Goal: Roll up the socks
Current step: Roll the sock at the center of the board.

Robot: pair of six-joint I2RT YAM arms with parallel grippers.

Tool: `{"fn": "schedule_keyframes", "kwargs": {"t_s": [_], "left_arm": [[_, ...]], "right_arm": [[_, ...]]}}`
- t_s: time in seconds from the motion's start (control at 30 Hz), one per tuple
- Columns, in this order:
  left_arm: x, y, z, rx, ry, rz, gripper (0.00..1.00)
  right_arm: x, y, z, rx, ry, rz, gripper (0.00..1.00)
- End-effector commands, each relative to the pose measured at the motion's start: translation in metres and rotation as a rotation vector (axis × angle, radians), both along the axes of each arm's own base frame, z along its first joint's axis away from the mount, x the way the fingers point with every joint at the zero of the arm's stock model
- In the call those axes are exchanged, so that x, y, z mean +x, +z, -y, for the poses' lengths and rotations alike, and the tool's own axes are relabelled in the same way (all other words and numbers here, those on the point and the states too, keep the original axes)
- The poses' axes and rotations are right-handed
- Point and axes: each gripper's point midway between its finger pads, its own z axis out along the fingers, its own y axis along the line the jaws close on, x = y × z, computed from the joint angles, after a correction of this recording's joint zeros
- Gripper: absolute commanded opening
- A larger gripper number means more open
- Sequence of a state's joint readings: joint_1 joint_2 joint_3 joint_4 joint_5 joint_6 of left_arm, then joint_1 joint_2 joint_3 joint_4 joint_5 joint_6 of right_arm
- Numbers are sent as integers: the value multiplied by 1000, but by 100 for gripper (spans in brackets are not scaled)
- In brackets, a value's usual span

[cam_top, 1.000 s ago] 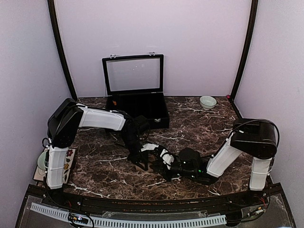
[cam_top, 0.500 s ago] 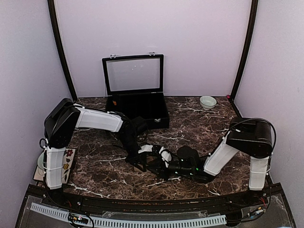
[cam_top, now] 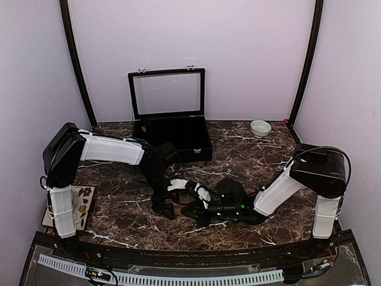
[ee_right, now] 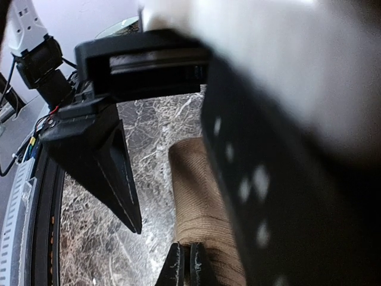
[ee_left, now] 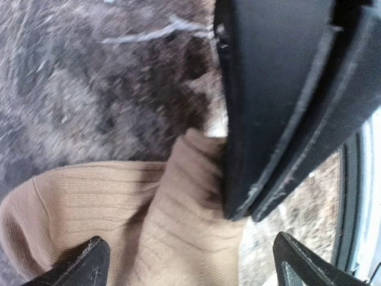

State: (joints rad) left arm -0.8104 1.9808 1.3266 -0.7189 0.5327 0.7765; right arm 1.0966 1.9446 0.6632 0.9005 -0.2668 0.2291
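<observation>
- One tan-brown ribbed fabric sock is showing, lying folded and bunched on the dark marble tabletop.
- The left pincer is gaping wide over it.
- The right pincer is pressing closed against it.

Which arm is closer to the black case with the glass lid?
Left. The left arm reaches across just in front of the case; the right arm lies nearer the table's front edge, off to the right.
</observation>
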Motion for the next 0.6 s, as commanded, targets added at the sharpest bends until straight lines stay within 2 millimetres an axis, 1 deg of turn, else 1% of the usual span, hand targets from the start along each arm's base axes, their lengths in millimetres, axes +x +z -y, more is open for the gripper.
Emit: {"fn": "schedule_keyframes", "kwargs": {"t_s": [0.0, 0.07, 0.23, 0.27, 0.3, 0.37, 0.4, 0.5, 0.57], "left_arm": [[0, -8, -10, 44, -60, 83, 99], [-2, -3, -12, 33, -65, 96, 99], [-5, 6, -24, 26, -88, 160, 99], [-4, 13, -26, 16, -93, 188, 99], [-5, 15, -28, 8, -100, 203, 99], [-6, 29, -28, -35, -109, 239, 99], [-8, 33, -28, -52, -116, 247, 99], [-11, 28, -30, -54, -127, 254, 99], [-10, 24, -30, -41, -126, 252, 99]], "right_arm": [[10, -55, 26, -242, -112, -215, 0], [16, -59, 25, -254, -140, -265, 0], [17, -59, 18, -220, -141, -416, 0], [18, -60, 17, -217, -145, -457, 0], [19, -60, 18, -209, -152, -499, 0], [19, -54, 17, -178, -158, -561, 0], [19, -51, 17, -170, -155, -579, 0], [18, -46, 17, -188, -149, -595, 0], [17, -48, 18, -210, -149, -603, 0]]}}
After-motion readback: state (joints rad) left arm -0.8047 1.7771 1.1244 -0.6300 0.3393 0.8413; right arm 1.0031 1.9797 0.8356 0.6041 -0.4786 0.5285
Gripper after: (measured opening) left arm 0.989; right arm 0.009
